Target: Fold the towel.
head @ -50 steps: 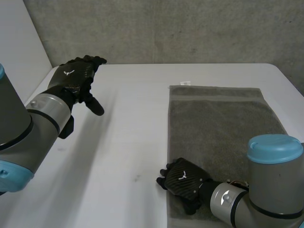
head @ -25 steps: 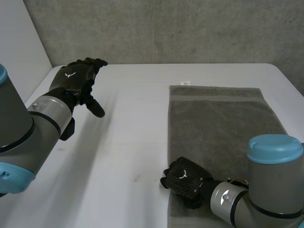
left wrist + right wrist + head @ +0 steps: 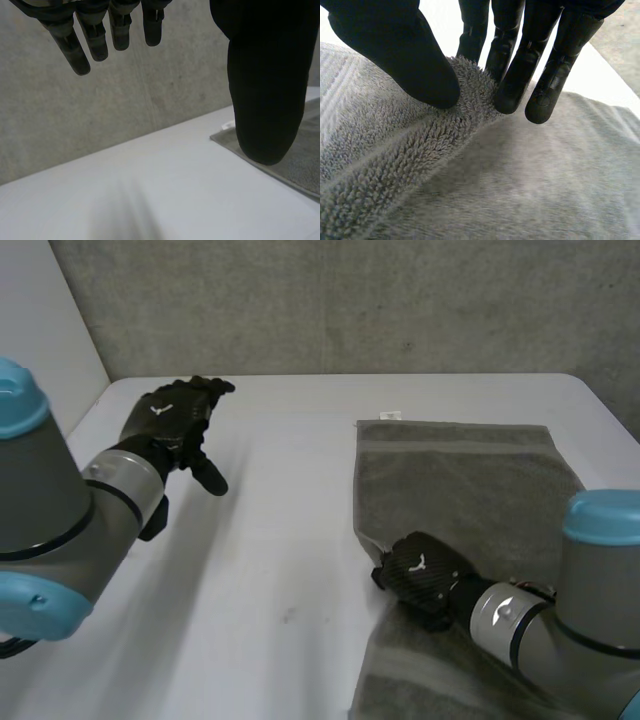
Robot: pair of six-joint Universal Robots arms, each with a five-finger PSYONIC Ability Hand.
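There is one towel here, two hands and one table. Nearest the camera, the right arm (image 3: 560, 630) is reaching in from the near right, and the black right hand (image 3: 420, 575) is clamping a raised ridge of the grey terry-cloth towel (image 3: 470, 490). In the right wrist view the thumb is pressing the pile from one side and the fingertips (image 3: 512, 95) from the other, so the right hand (image 3: 395, 55) is pinching a fold of the towel (image 3: 520, 190) between them. The grip is sitting on the towel's left edge – what seems to be the near left corner is being drawn up and inward, though the head view leaves that uncertain. The cloth below the hand is lying rumpled on the white table (image 3: 280, 540).

The towel is covering the right half of the table, and its far part is lying flat, with a small white label (image 3: 390, 415) at the far left corner.

Further off, on the left, the black left hand (image 3: 170, 420) is hovering above bare tabletop – well apart from the towel. Its fingers (image 3: 95, 35) are hanging straight and slightly spread, the thumb held away from them, holding nothing. Beyond the table, one grey concrete wall (image 3: 350, 300) is closing the scene.
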